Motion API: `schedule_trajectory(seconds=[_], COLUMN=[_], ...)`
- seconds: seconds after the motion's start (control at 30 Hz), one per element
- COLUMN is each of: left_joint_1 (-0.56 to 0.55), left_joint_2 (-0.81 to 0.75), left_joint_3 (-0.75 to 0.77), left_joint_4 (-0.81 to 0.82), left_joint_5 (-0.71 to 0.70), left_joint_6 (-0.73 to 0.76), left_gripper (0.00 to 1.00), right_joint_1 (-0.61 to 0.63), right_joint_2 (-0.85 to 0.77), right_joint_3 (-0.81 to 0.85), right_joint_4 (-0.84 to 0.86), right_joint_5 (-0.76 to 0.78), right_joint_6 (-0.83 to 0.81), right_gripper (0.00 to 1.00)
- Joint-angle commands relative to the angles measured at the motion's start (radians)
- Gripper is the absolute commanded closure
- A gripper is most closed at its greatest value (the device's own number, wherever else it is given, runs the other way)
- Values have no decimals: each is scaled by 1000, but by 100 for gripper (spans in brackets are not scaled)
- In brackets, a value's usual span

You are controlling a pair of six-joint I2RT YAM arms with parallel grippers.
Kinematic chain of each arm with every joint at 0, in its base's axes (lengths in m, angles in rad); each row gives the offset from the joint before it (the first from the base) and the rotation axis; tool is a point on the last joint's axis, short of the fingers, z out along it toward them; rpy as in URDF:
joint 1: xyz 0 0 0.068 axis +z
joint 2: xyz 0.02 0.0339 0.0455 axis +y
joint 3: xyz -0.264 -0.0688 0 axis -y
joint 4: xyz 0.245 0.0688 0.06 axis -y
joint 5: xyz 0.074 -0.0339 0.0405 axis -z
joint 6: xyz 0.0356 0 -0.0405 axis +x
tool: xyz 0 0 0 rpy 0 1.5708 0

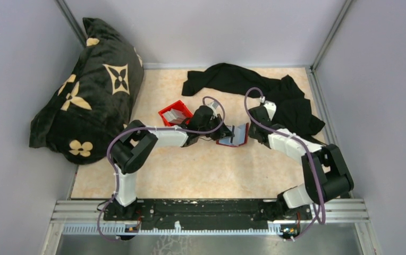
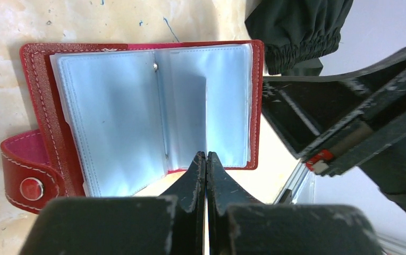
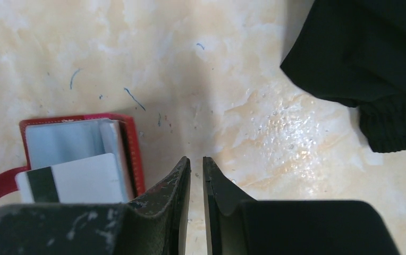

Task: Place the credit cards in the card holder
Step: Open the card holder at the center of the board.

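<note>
The card holder (image 1: 234,137) lies open on the table, dark red with pale grey pockets (image 2: 110,117). My left gripper (image 2: 206,155) is shut on a credit card seen edge-on, at the near edge of the holder's right-hand pocket. The right wrist view shows this card (image 3: 78,180), white with a black stripe, standing over the holder (image 3: 130,149). My left gripper (image 1: 218,130) is at the holder's left side. My right gripper (image 1: 251,133) is at the holder's right edge. Its jaws (image 3: 195,159) are nearly shut with a narrow gap, empty, over bare table. More pale cards (image 1: 177,113) lie in a red bin.
The bright red bin (image 1: 168,118) stands just left of the left gripper. A black garment (image 1: 254,85) lies behind and to the right of the holder, close to my right gripper (image 3: 365,64). A dark patterned pillow (image 1: 89,85) fills the far left. Grey walls enclose the table.
</note>
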Motion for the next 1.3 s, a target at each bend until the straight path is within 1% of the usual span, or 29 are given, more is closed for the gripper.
schedule_trajectory(seconds=[0.0,0.17,0.43,0.87,1.13,1.27], left_joint_1=[-17,-30,-43,-45,-36,-14], left_joint_2=[30,45,69,60,12,-1], left_joint_3=[35,51,78,78,40,31], left_joint_4=[-14,-36,-69,-86,-83,-73], left_joint_5=[-10,-19,-34,-55,-99,-91], left_joint_6=[25,40,57,75,95,102], left_gripper=[100,100,100,100,100,100], right_joint_1=[-12,-12,-9,8,8,8], right_joint_2=[-80,-107,-91,56,113,131], right_joint_3=[17,28,35,33,9,-2], right_joint_4=[-2,-1,27,80,103,110], right_joint_5=[76,69,-8,-83,-84,-86], right_joint_6=[-4,-20,-51,-47,-33,-24], right_gripper=[85,84,85,86,86,87])
